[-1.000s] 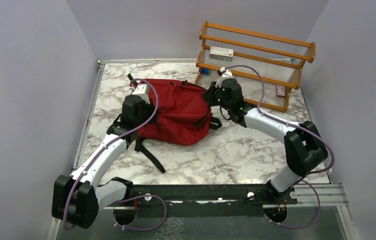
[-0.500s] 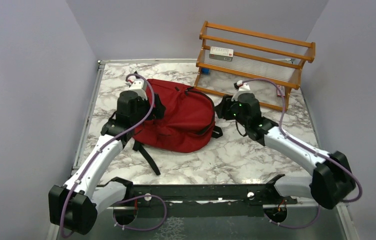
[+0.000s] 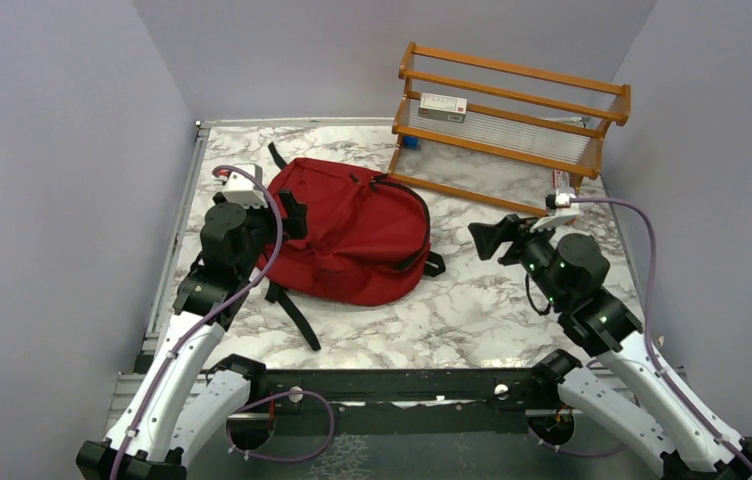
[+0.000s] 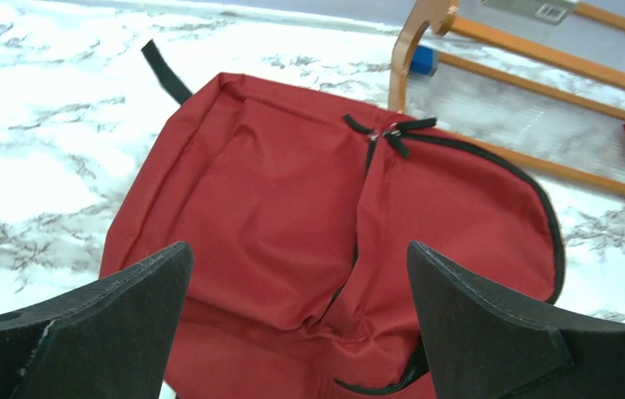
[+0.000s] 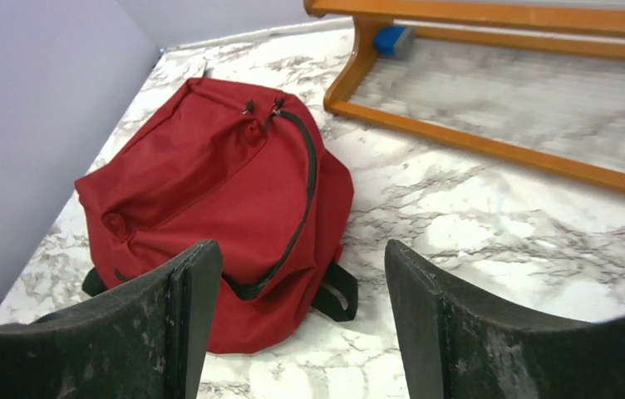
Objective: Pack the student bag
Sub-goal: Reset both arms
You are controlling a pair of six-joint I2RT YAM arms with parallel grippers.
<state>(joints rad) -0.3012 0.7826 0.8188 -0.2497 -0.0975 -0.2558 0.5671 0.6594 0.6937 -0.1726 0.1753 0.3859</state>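
The student bag (image 3: 357, 235) is a dark-red backpack lying flat on the marble table, its black zipper running shut around the top and black straps trailing at its near side. My left gripper (image 3: 290, 214) hangs open at the bag's left edge, holding nothing. From the left wrist the bag (image 4: 292, 199) fills the space beyond the open left gripper (image 4: 298, 249), with two zipper pulls (image 4: 388, 133) meeting at the far end. My right gripper (image 3: 490, 240) is open to the right of the bag, apart from it. The right wrist sees the bag (image 5: 209, 174) beyond the open right gripper (image 5: 301, 249).
A wooden rack (image 3: 512, 125) stands at the back right, holding a white box (image 3: 443, 106) on its upper shelf, a blue item (image 3: 410, 142) and a small red item (image 3: 560, 180) lower down. Lilac walls close in left, right and behind.
Both grippers have opened and drawn back from the bag, the left toward the left edge, the right toward the near right. The bag now lies flatter.
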